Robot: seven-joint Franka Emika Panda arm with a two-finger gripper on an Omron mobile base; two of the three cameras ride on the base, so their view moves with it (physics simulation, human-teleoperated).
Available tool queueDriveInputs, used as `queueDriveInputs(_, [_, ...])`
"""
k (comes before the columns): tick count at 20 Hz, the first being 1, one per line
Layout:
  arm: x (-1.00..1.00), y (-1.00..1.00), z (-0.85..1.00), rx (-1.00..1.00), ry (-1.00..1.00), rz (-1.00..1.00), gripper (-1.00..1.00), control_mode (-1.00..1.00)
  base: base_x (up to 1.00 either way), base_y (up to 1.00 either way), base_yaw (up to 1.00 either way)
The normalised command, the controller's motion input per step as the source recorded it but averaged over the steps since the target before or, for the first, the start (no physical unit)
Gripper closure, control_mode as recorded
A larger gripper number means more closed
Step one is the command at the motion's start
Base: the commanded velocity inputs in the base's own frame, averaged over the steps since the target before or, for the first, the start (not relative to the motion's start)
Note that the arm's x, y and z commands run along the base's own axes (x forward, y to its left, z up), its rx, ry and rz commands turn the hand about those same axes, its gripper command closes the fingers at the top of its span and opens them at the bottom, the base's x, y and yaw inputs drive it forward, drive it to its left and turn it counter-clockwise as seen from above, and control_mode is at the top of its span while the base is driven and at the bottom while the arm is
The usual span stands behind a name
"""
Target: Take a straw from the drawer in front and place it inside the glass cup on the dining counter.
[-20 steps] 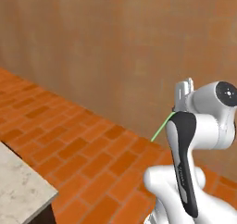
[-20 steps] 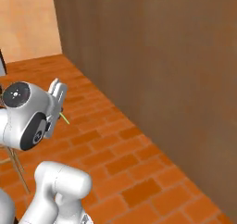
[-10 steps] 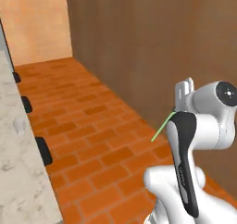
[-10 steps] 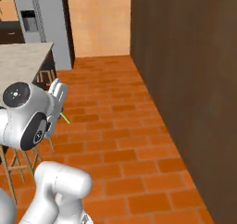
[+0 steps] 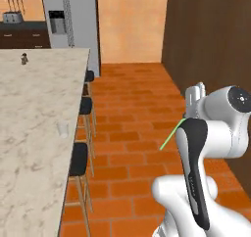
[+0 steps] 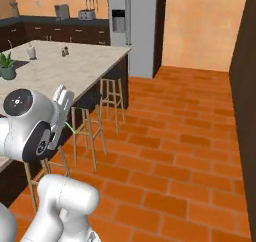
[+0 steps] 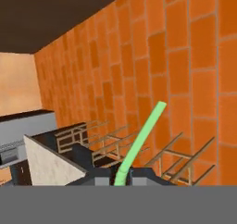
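While clamped near one end in the closed tool (image 7: 121,176), straw (image 7: 141,137) looks light, thin, slippery — needs gentle aim into tiny cup (image 5: 62,128) on worktop (image 5: 29,108).

Open orange brick floor (image 5: 132,113) is lying ahead of me. Black-seated wooden stools (image 5: 78,160) are lining the beige marble dining counter (image 5: 29,128) at my left. A dark-brown wooden wall (image 5: 211,35) is closing my right.

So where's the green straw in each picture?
Left base view: the straw pokes out left of the white arm, right of centre, over the brick floor.
Right base view: a short green bit beside the arm, at the left.
Hand view: it rises from the bottom centre, gripped there.
Shared landmark: the bar stools beside the dining counter.
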Motion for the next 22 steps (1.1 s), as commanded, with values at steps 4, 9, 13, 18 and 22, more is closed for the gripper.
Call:
queueDriveInputs(4, [0.0,0.0,0.0,0.0,0.0,0.0,1.0,1.0,0.52,-0.5,0.71])
queueDriveInputs(9, [0.0,0.0,0.0,0.0,0.0,0.0,1.0,1.0,0.47,-0.58,0.68])
queueDriveInputs(13, [0.0,0.0,0.0,0.0,0.0,0.0,1.0,1.0,0.44,-0.61,0.66])
queueDriveInputs(18, [0.0,0.0,0.0,0.0,0.0,0.0,1.0,1.0,0.42,-0.63,0.66])
queueDriveInputs(22, [0.0,0.0,0.0,0.0,0.0,0.0,1.0,1.0,0.12,-0.69,0.66])
